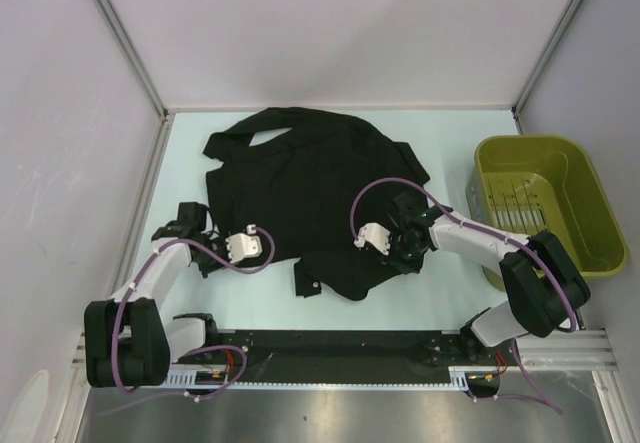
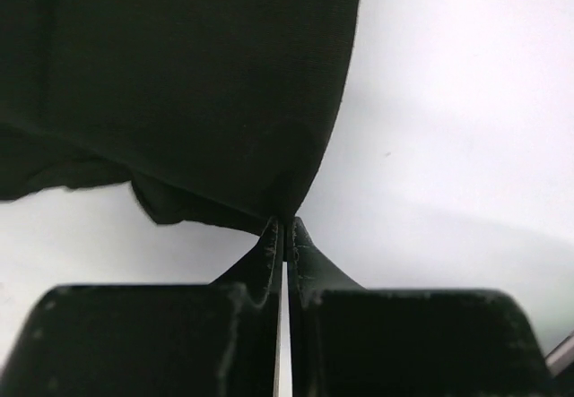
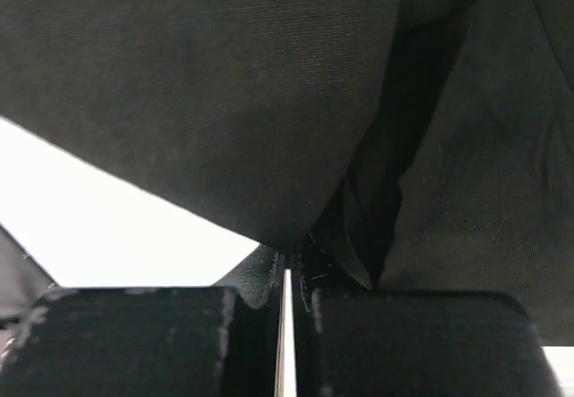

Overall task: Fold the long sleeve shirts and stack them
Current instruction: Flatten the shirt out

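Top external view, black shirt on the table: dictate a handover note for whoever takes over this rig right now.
The left gripper is shut, pinching an edge of the black long sleeve shirt at its near-left side.
The right gripper is shut on a fold of the same fabric at its near-right side.
The shirt lies crumpled in the middle of the table, unfolded; I cannot tell if the pile is one shirt or more.
The olive-green basket sits at the right, with nothing visible in it.
Done: both grasps taken.
To do: flatten, fold, stack. No stack yet.
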`<state>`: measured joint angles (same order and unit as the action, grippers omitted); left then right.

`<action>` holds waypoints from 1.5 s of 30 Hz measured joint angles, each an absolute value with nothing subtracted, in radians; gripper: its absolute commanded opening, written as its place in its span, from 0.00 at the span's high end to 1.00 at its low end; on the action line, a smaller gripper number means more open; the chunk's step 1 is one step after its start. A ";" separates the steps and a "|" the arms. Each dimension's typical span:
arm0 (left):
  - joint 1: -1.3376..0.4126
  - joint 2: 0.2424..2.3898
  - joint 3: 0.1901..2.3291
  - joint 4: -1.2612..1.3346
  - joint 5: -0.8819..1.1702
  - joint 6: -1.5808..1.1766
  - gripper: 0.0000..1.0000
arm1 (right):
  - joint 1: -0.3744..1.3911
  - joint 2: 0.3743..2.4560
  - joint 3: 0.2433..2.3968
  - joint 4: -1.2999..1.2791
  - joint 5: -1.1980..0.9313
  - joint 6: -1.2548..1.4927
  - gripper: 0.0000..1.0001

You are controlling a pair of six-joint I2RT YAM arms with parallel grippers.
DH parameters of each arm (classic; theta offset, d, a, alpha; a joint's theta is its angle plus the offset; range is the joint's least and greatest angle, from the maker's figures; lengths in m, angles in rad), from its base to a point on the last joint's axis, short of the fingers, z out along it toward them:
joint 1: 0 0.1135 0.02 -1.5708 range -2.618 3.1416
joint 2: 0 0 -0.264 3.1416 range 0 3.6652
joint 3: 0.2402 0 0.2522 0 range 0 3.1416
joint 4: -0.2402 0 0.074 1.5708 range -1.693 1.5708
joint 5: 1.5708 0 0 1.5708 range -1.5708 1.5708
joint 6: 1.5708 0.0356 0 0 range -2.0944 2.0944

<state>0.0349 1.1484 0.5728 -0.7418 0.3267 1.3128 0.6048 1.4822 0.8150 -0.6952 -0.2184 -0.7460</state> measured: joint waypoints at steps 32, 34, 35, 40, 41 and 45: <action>0.213 1.271 0.997 -1.092 0.449 1.359 0.23 | 0.410 1.490 1.435 -1.063 -0.469 -0.705 0.23; 0.213 1.350 1.058 -1.000 0.502 1.234 0.25 | 0.319 1.651 1.550 -1.023 -0.482 -0.644 0.28; 0.213 1.393 1.087 -0.957 0.522 1.166 0.26 | 0.286 1.736 1.616 -1.008 -0.486 -0.611 0.30; 0.213 1.606 1.206 -0.738 0.563 0.866 0.27 | 0.188 2.083 1.933 -0.910 -0.485 -0.435 0.34; 0.213 1.639 1.221 -0.703 0.564 0.815 0.27 | 0.180 2.126 1.976 -0.894 -0.479 -0.401 0.34; 0.213 1.759 1.292 -0.625 0.548 0.651 0.26 | 0.177 2.260 2.138 -0.838 -0.471 -0.304 0.35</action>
<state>0.2127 1.7588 1.2919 -0.6247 0.5480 0.6510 0.1772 2.2601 2.1380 -0.8383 -0.4709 -0.3038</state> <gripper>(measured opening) 0.733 0.664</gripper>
